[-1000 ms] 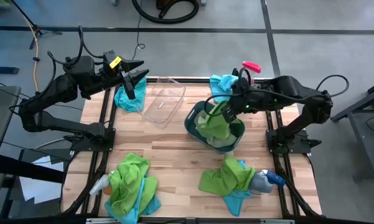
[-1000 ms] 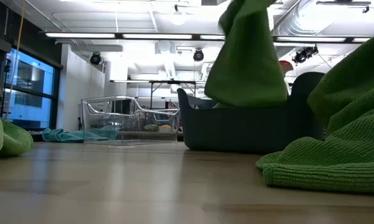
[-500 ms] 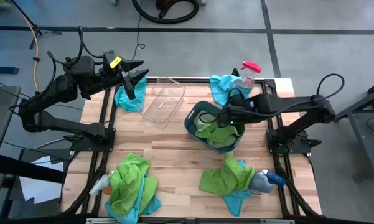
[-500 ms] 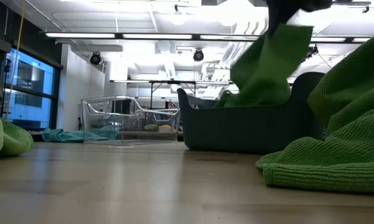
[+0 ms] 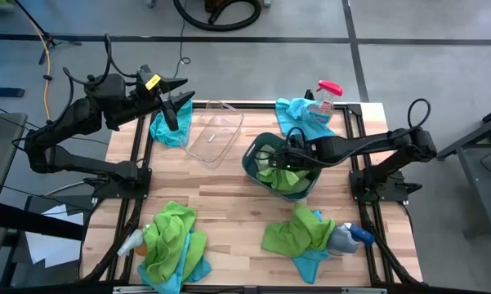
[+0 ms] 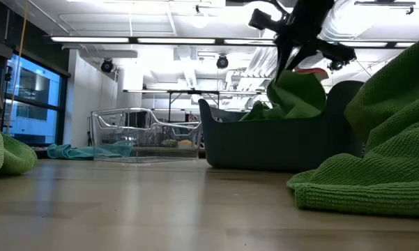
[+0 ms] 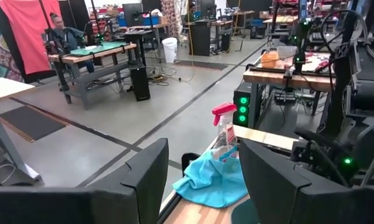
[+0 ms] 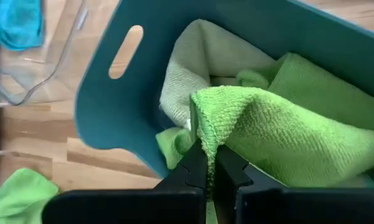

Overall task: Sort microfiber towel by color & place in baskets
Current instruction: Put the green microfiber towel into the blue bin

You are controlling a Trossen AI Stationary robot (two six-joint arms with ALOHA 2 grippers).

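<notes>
Left gripper hovers over the far left corner of the table, high above a blue towel; its fingers stand apart with nothing between them. No change there over the last second.

Clear basket sits just right of that towel, apparently empty.

Dark basket is mid-table. A second ago the right arm held a green towel hanging high above this basket; now the towel is down inside it, on top of others already there. Right gripper has dropped low to the rim and is clenched on a fold of that towel, as the right wrist view confirms.

Meaning: this green towel is delivered but not yet let go. Judged next move: release, then lift clear.

Remaining: a green-and-blue heap near left, another heap near right, a blue towel far right by a pink-topped spray bottle.
</notes>
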